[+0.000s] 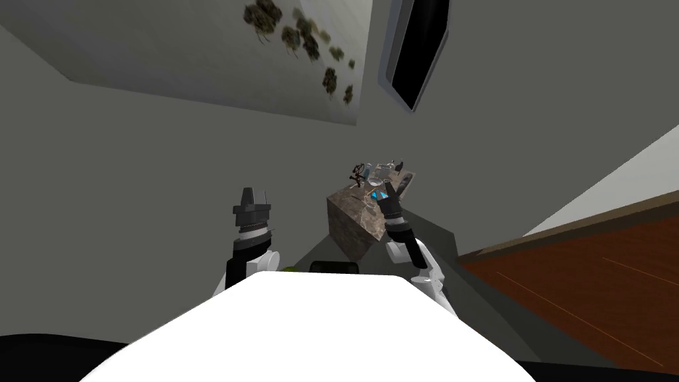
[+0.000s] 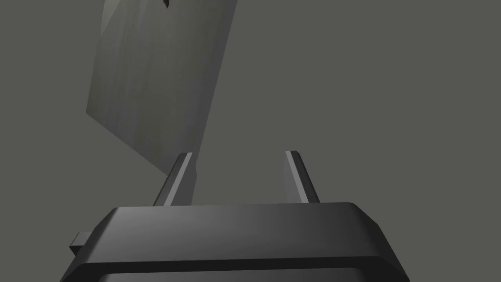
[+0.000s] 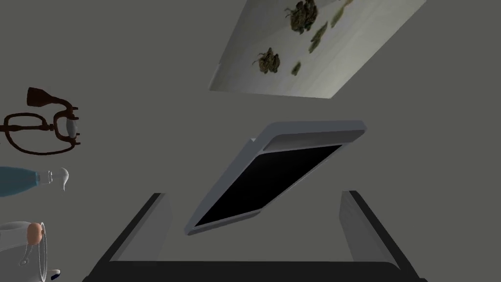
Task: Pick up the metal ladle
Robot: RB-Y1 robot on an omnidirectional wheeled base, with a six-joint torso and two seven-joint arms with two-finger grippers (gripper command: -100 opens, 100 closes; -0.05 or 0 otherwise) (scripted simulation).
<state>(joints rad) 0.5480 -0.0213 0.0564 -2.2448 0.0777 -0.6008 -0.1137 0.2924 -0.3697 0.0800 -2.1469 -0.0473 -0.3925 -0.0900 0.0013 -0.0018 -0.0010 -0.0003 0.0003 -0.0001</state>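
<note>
In the head view, you had the left gripper (image 1: 256, 194) raised at centre left, over bare grey wall. The right gripper (image 1: 394, 189) stood just right of centre, at the near edge of a stone-patterned block (image 1: 355, 229), mottled brown and square-cornered. On the block's top lay a clutter of small things (image 1: 374, 176), too small to sort. The ladle had to be sought there, but you could not have told it apart. At upper left hung a pale wall panel (image 1: 199, 60) dotted with dark green clumps. At upper right a grey frame held a black area (image 1: 418, 46). A reddish wood-grain floor (image 1: 597, 285) was cut off at lower right.

In the left wrist view, the left claw's thin fingers (image 2: 178, 178) stood moderately apart with nothing between them.

In the right wrist view, the right claw's fingers (image 3: 354, 225) gaped wide and empty. Beyond one finger's outer side sat a brown wire-like frame (image 3: 41, 127), a blue pump bottle (image 3: 24, 180) and a clear, rounded vessel (image 3: 17, 242), the last two partly cut off.
</note>
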